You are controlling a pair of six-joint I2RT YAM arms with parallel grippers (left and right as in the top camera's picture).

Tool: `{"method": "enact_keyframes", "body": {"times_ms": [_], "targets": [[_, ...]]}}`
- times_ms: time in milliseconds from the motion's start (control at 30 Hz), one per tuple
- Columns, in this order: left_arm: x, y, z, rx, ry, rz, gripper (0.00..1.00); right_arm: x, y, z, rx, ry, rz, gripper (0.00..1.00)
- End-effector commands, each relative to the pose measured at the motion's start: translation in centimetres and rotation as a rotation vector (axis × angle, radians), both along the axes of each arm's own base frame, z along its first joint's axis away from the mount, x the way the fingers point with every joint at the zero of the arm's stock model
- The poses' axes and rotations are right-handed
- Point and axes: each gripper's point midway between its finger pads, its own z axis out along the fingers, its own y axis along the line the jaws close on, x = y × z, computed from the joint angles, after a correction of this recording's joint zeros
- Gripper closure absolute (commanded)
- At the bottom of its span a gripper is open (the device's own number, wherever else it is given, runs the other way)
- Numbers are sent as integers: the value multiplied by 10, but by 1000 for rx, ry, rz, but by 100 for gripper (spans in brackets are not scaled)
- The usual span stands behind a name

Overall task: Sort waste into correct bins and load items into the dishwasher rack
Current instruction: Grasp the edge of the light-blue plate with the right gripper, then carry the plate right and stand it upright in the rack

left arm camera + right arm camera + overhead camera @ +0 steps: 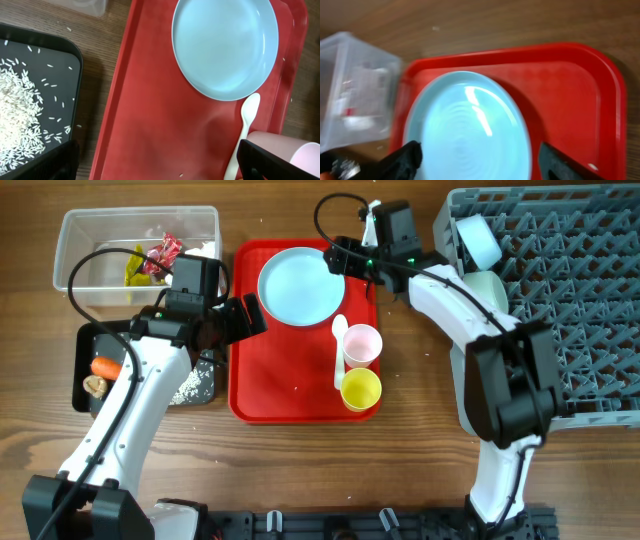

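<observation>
The pale blue plate lies on the red serving tray, next to the white spoon, pink cup and yellow cup. My right gripper is open and empty, hovering over the plate's far right edge; the plate fills the space between its fingers. My left gripper is open and empty above the tray's left side, with plate, spoon and pink cup ahead. Two pale blue bowls stand in the grey rack.
The clear tub at the back left holds red and yellow-green wrappers. The black tray under my left arm holds a carrot, a brown lump and rice, also seen in the left wrist view.
</observation>
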Motion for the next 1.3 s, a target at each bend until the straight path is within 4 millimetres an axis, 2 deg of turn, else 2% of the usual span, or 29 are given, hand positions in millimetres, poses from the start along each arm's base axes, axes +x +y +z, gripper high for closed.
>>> {"method": "enact_keyframes", "body": {"times_ms": [0,133,233,333,367,400,467,633,700,767,900,933,967,1100,1167,1267], "targets": [[3,1,7,13,-27,-7,0,10,-11,-30,-39,38,-88,30],[3,1,7,13,-27,-7,0,5,-10,-60,-48,97,-100,44],[0,2,6,20,-14,-5,0,-3,0,-83,-63,135,-80,55],[1,7,6,46,-17,8,0,-7,8,-91,-57,146,-74,74],[2,11,5,66,-21,19,0,-7,8,-91,-52,152,-81,87],[2,17,5,99,-24,36,0,-7,8,-91,-52,150,-80,95],[3,27,5,147,-28,62,0,-7,9,-91,-51,151,-80,96],[3,28,5,154,-29,66,0,-5,8,-85,-33,146,-72,96],[3,28,5,154,-29,66,0,3,1,-63,-8,112,-80,96],[3,28,5,154,-29,66,0,9,-7,-28,7,45,-49,96],[3,28,5,155,-29,66,0,17,-61,100,-27,-211,-59,96],[3,28,5,155,-29,66,0,14,-81,131,-58,-275,-88,96],[3,28,5,155,-29,66,0,10,-111,161,-108,-323,-173,96],[3,28,5,155,-29,66,0,-18,-238,247,-462,-495,-582,96],[3,28,5,155,-29,66,0,-39,-292,268,-663,-506,-763,96],[3,28,5,155,-29,66,0,-54,-332,271,-893,-457,-813,96]]}}
